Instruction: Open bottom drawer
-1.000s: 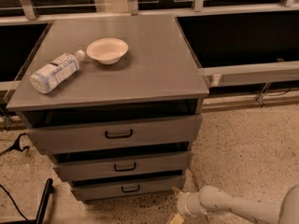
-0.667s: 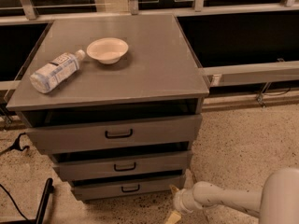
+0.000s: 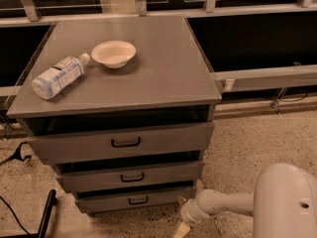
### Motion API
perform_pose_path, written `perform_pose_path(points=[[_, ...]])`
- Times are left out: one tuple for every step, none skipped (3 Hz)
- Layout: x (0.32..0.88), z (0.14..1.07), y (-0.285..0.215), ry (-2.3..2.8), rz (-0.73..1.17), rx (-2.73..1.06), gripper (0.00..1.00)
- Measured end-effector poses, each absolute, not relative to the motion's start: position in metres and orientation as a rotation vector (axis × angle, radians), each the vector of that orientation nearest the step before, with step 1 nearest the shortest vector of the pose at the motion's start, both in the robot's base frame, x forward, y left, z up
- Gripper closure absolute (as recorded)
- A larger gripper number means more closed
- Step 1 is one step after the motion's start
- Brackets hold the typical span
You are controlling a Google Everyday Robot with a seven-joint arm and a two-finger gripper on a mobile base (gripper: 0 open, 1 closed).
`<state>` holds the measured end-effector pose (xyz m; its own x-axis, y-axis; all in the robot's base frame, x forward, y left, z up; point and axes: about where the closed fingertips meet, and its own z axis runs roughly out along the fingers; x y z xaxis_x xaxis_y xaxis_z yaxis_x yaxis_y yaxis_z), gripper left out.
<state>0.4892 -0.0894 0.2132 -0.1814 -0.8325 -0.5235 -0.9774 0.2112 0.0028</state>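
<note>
The bottom drawer [image 3: 126, 201] is the slimmest grey front of three on the cabinet, with a small black bar handle [image 3: 138, 200]. It sits low near the floor, with a dark gap above it. My gripper [image 3: 189, 206] is low at the drawer's right end, beside the cabinet's lower right corner. Its light fingers [image 3: 181, 228] point down and left, one toward the floor and one up by the corner. My white arm [image 3: 285, 202] reaches in from the lower right. The gripper holds nothing that I can see.
A mid-sized drawer [image 3: 130, 176] and the tallest drawer [image 3: 124, 143] sit above. On the cabinet top lie a plastic bottle [image 3: 58, 76] and a white bowl [image 3: 114, 53]. A black stand leg [image 3: 44, 214] and cable lie on the floor at left. Speckled floor spreads right.
My arm has moved left, toward the cabinet's lower right corner, and its large white segment has come into view at the lower right. The drawers have not moved.
</note>
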Motion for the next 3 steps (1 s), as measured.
perform_pose_path(points=[[0.491, 0.213, -0.086, 2.034, 0.430, -1.716, 0.00], [0.505, 0.215, -0.078, 1.957, 0.353, -1.773, 0.00], [0.517, 0.215, -0.074, 1.917, 0.316, -1.802, 0.00]])
